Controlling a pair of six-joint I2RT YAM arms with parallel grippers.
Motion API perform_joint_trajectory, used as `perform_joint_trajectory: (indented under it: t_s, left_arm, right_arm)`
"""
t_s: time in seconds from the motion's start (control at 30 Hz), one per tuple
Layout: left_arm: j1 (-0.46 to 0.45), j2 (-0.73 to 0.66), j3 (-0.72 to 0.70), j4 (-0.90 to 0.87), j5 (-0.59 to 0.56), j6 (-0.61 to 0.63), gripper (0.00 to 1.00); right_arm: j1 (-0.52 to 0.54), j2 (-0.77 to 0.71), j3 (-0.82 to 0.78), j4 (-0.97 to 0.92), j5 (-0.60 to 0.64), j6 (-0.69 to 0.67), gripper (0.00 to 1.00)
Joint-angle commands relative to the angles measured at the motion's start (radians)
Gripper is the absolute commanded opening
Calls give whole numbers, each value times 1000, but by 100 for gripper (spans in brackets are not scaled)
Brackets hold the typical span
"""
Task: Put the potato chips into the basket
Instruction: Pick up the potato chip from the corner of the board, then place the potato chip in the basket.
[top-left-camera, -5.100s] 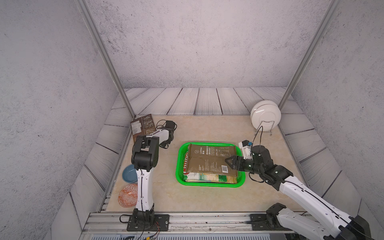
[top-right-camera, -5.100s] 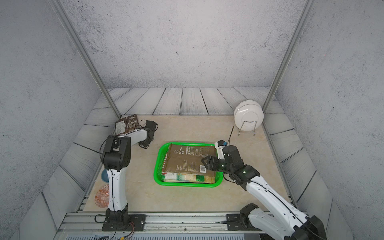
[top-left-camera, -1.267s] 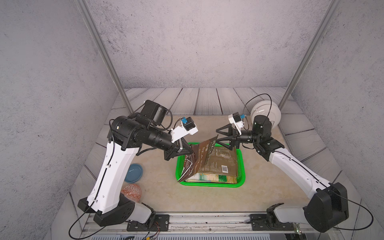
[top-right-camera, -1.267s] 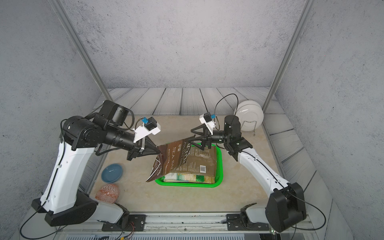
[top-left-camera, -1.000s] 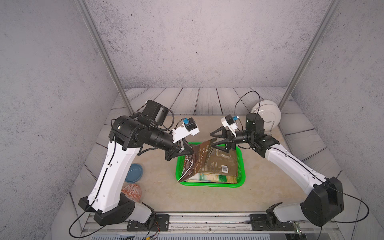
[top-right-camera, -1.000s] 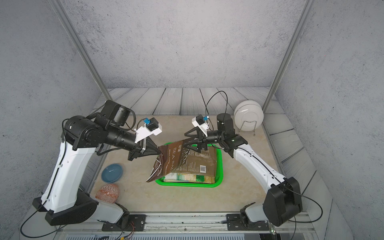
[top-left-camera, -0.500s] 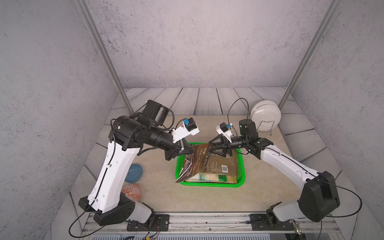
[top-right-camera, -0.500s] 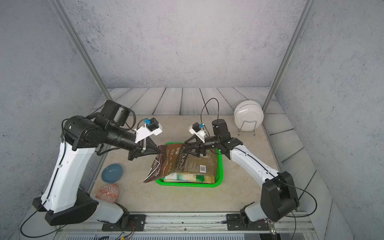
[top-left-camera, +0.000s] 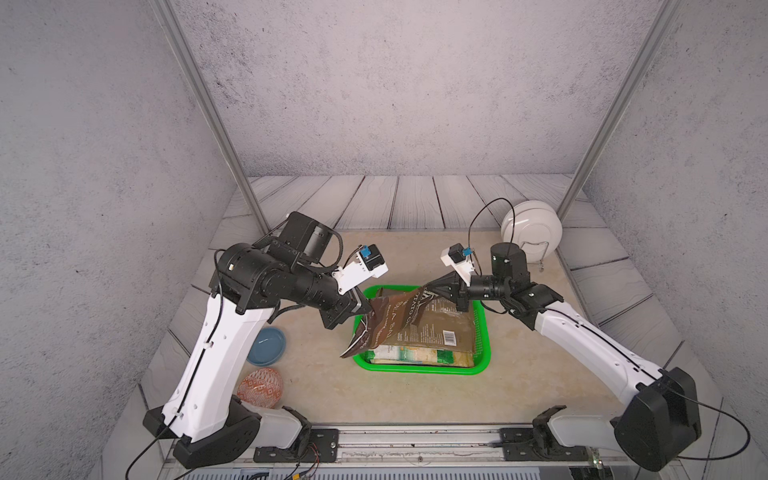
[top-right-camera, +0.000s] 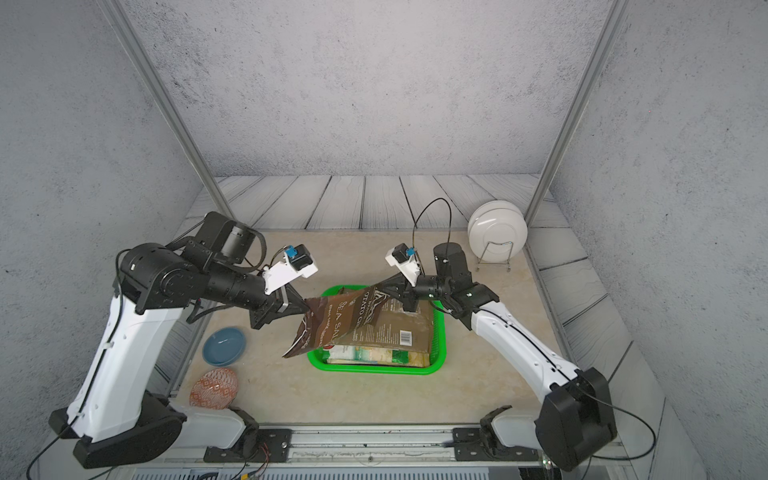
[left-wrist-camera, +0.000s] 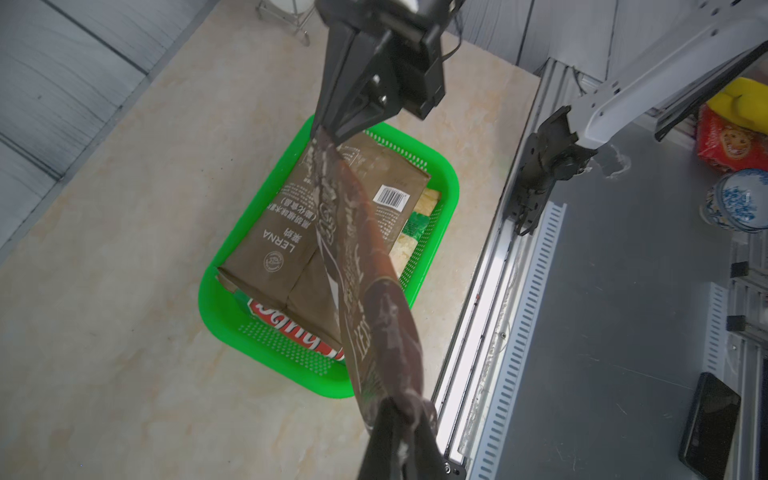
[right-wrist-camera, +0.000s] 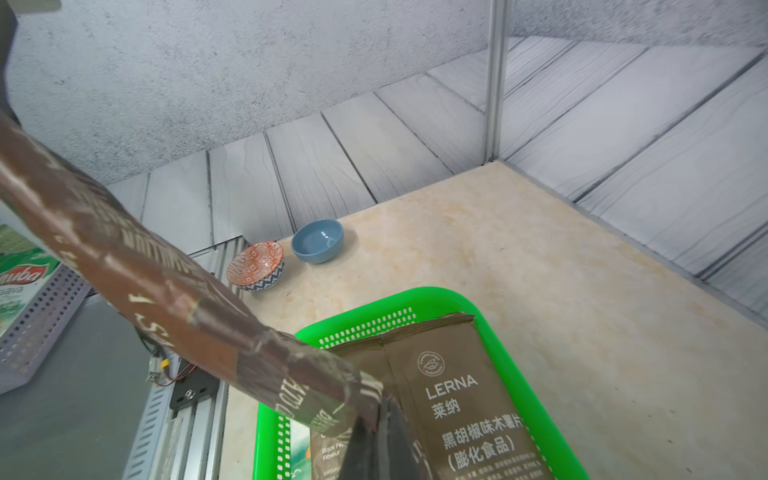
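Two holds now: right gripper (top-left-camera: 429, 291) just clamped the brown sea-salt chip bag (top-left-camera: 395, 328) your left gripper (top-left-camera: 368, 309) grips; lower into basket (top-left-camera: 419, 370).

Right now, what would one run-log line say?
left gripper: shut on brown bag | right gripper: shut on brown bag | brown bag: slung between them over basket | olive bag: in basket

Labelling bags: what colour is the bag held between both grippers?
The held bag is dark brown with pale lettering, clearest in a top view.
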Motion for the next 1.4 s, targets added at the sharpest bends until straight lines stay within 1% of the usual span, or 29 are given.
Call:
perform_joint_trajectory:
  t_s: [0.0,0.17,0.23,0.37,0.53,0.73,0.8,0.9,1.07,1.2,1.37]
  left_arm:
    - [-5,-20,-50,88,-129,-39,0]
    - [-3,-65,-185,226,-270,-67,0]
    - [1,-79,-242,286,-317,-84,0]
    - [6,-98,-339,382,-360,-117,0]
    - [11,-117,-440,440,-349,-141,0]
    - [14,-164,-514,436,-269,-145,0]
    - [14,-177,-538,430,-258,-144,0]
    - [14,-194,-582,433,-258,-147,0]
    - [17,-212,-655,463,-269,-158,0]
    - [25,-211,-670,480,-272,-166,0]
    - [30,-168,-658,501,-307,-185,0]
  right_arm:
    - [1,-77,37,-111,92,18,0]
    - [1,-136,109,-303,200,64,0]
    - [2,-155,129,-380,225,74,0]
    - [2,-185,149,-508,246,113,0]
    - [2,-190,146,-636,244,157,0]
    - [2,-185,132,-736,208,191,0]
    - [2,-189,132,-754,197,198,0]
    - [2,-189,139,-782,186,203,0]
    - [2,-174,171,-850,202,205,0]
    - [2,-163,184,-866,232,205,0]
    - [1,-97,202,-862,281,201,0]
